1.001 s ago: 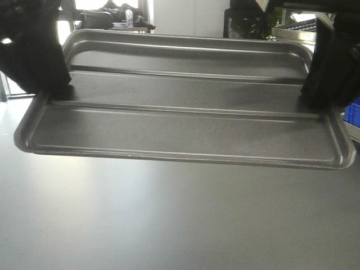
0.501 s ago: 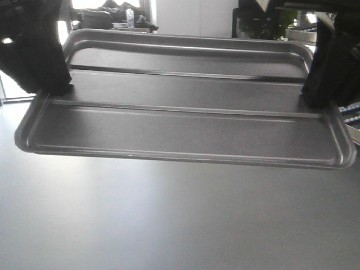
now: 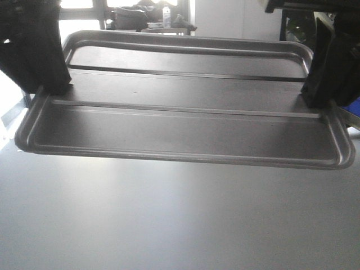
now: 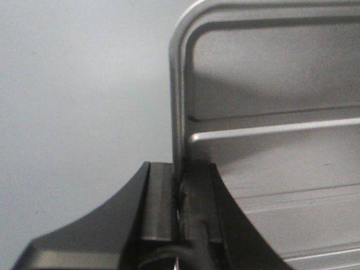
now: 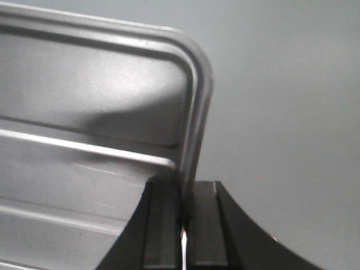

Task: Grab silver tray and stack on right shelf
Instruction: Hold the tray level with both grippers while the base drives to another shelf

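L gripper (image 4: 179,188) fingers (image 4: 158,202) are narrowed onto the rim of the silver tray (image 4: 270,84) at its left short edge, w/ one pad outside the rim and one inside; no gap is seen betw. pads and metal. R gripper (image 5: 187,197) is clamped the same way on the tray's right short edge, the rim sandwiched betw. both pads. The tray is thus held at both ends, hangs above the grey floor (image 3: 169,225) and appears approx. level side to side; two lengthwise ridges are seen across its floor. Progress, as judged: the grab is done and the tray is off the table; the carry to the right shelf and the stacking are left. That shelf is not seen in any view, so how near it is can't be told. Beyond the tray's far edge only bright windows and clutter w/ a bottle (image 3: 166,17) are made out, and smth blue (image 3: 353,109) just off the tray's right end. Views differ: in the front cam the whole tray and the room behind it are given, but both grippers are shown only as dark masses and finger contact is lost in shadow. In the wrist cams the pinch on the rim is shown close up, but only one tray corner each, w/ nothing around it except grey floor.
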{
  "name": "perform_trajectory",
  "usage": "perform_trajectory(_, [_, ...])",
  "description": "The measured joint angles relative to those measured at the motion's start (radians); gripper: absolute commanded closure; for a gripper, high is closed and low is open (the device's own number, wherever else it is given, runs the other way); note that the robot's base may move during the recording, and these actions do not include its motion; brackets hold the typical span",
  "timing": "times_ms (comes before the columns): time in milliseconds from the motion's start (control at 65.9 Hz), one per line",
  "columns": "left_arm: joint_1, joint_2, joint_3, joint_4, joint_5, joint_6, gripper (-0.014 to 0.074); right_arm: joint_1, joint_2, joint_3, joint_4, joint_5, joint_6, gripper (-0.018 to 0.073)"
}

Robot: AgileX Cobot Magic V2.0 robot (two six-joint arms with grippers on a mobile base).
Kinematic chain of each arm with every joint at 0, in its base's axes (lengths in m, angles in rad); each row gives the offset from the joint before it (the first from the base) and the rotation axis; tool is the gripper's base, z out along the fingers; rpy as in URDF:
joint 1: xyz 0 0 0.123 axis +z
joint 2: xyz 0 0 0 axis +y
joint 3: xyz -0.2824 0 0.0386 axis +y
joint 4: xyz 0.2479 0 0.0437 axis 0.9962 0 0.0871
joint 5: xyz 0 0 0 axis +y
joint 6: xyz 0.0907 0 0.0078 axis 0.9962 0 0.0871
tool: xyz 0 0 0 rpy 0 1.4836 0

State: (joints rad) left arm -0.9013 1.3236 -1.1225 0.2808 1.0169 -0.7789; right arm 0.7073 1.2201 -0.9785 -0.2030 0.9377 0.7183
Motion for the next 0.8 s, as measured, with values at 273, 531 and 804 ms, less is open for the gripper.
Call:
perform_trajectory(273, [0.000,0.000,0.000,0.000,0.000,0.000,0.0691,0.002,0.000,0.000,0.000,-0.002,0.000,0.0503])
perform_trajectory(531, [0.000,0.000,0.000,-0.002,0.000,0.000,0.0691,0.002,0.000,0.000,0.000,0.000,0.000,0.0503])
perform_trajectory(804, [0.000,0.000,0.000,-0.004,0.000,0.000,0.0692,0.002,0.000,0.000,0.000,0.002,0.000,0.0503])
